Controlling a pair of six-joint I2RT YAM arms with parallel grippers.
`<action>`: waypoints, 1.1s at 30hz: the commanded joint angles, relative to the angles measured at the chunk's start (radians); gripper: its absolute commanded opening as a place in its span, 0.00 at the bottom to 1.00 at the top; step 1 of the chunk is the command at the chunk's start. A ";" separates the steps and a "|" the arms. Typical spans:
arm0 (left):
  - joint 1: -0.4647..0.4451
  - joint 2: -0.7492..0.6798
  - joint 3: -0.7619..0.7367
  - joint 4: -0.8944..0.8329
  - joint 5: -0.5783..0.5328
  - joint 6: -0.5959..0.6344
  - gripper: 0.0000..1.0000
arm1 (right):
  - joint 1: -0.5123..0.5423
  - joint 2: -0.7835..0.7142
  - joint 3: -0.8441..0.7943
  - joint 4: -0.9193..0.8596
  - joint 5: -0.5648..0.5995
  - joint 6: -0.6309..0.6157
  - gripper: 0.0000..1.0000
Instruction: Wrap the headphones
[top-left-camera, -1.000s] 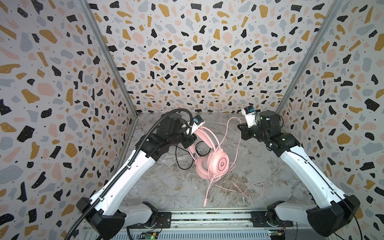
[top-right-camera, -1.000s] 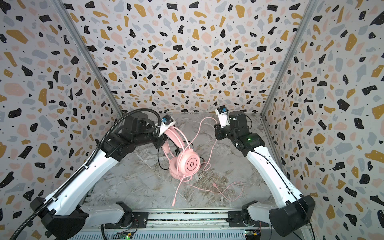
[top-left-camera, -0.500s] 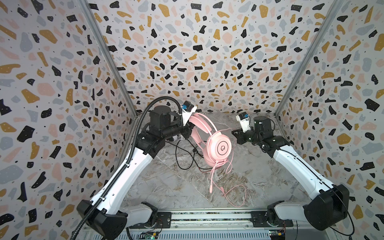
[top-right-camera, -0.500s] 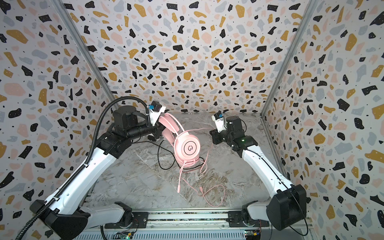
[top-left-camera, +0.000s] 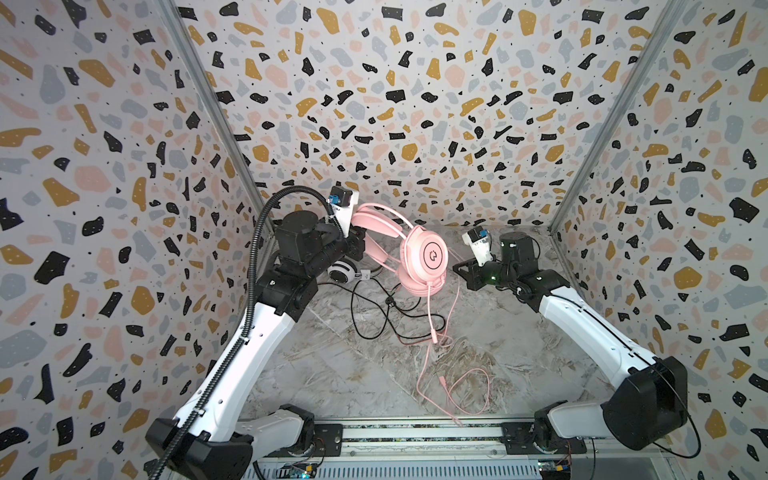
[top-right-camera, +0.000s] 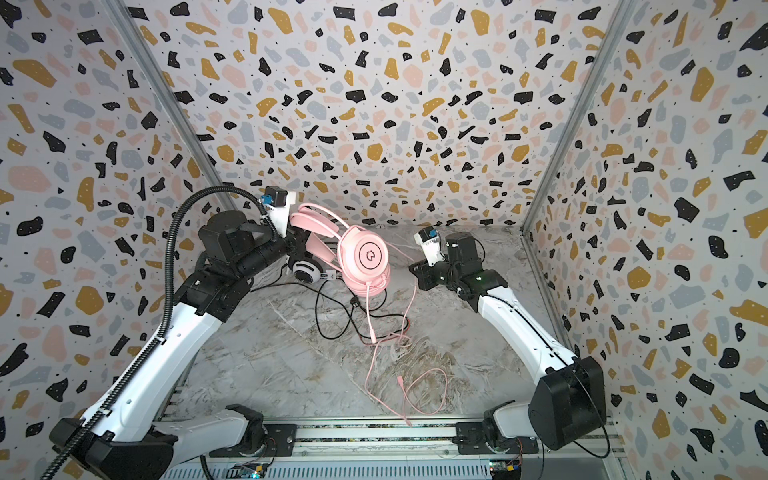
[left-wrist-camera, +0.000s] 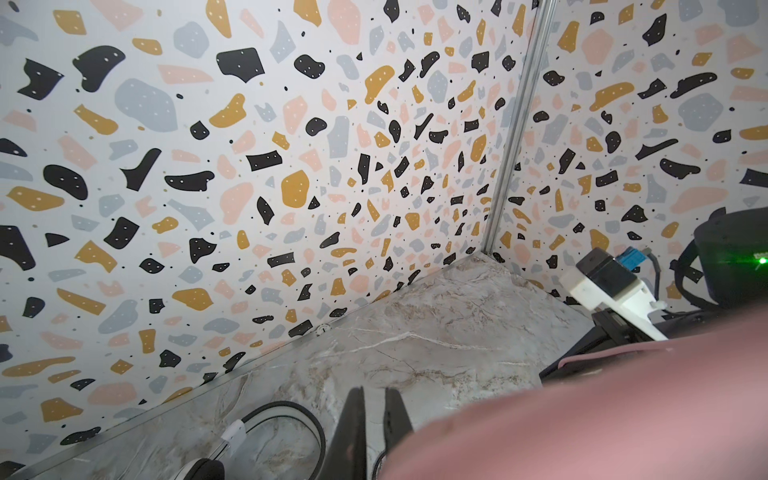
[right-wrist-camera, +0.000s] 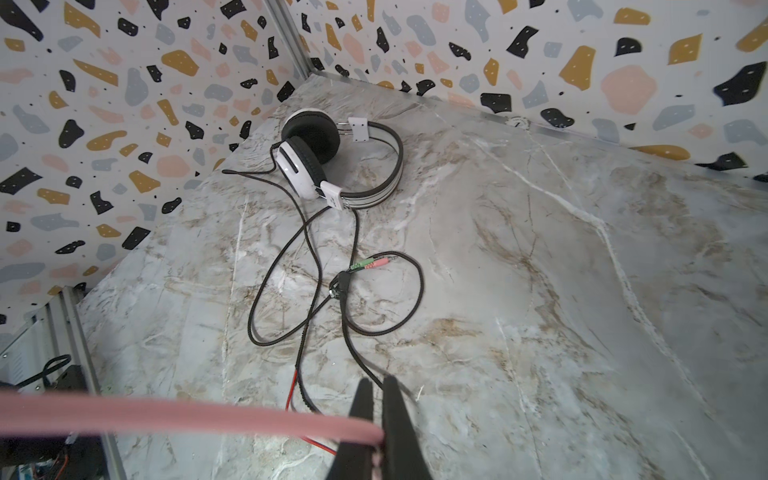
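Observation:
The pink headphones (top-left-camera: 424, 255) hang in the air over the back of the marble table (top-left-camera: 332, 374). My left gripper (top-left-camera: 359, 245) (left-wrist-camera: 375, 392) is shut on their headband (top-right-camera: 316, 220), which fills the near side of the left wrist view as a pink blur (left-wrist-camera: 582, 415). Their pink cable (top-left-camera: 430, 316) drops from the earcup to loose loops on the table (top-right-camera: 419, 390). My right gripper (top-left-camera: 457, 268) (right-wrist-camera: 376, 382) is shut on a stretch of this pink cable (right-wrist-camera: 187, 415). The white headphones (right-wrist-camera: 332, 166) (top-left-camera: 343, 270) lie at the back left, partly hidden by my left arm in both top views.
The white headphones' black cable (right-wrist-camera: 299, 291) sprawls in loops across the table's middle, with its green and pink plugs (right-wrist-camera: 370, 264) lying inside them. Patterned walls close in three sides. A metal rail (top-left-camera: 415, 432) runs along the front edge.
My left gripper has raised the pink headphones off the table and carried them toward the back. My right gripper has come lower and closer to the earcup, and the pink cable's loops shifted forward.

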 joint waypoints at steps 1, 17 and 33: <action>0.014 -0.024 0.035 0.288 0.086 -0.235 0.00 | -0.002 0.030 -0.010 -0.023 0.023 0.025 0.05; -0.011 -0.001 -0.068 0.569 -0.100 -0.743 0.00 | 0.112 0.042 -0.203 0.495 -0.074 0.216 0.05; -0.071 0.048 0.213 0.364 -0.110 -0.703 0.00 | 0.109 0.352 -0.104 1.021 -0.208 0.242 0.32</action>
